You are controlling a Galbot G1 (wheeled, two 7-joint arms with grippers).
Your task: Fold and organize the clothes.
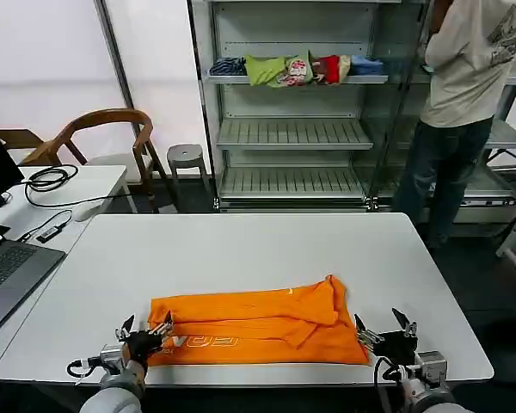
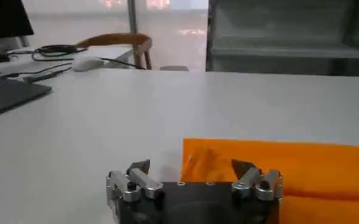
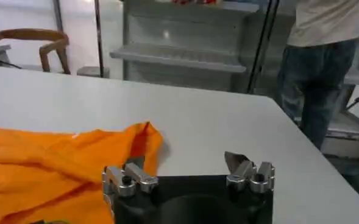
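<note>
Orange T-shirt (image 1: pixel 258 331) lying partly folded on white table (image 1: pixel 241 249), near the near edge, roughly centred, a bunched flap raised toward its far right corner. Pale lettering along its near left part.

Left gripper (image 1: pixel 144 329) at the shirt's near left corner, fingers spread, nothing between them; seen from the left wrist, fingertips (image 2: pixel 141 168) just at the fabric's edge (image 2: pixel 277 164).

Right gripper (image 1: pixel 384 325) at the shirt's near right corner, fingers spread wide, holding nothing; from the right wrist, orange fabric (image 3: pixel 57 164) beside one fingertip (image 3: pixel 233 159), bare tabletop beyond.

Laptop (image 1: pixel 4 271) on left side table. Bundled garments (image 1: pixel 292 69) on far shelf.
</note>
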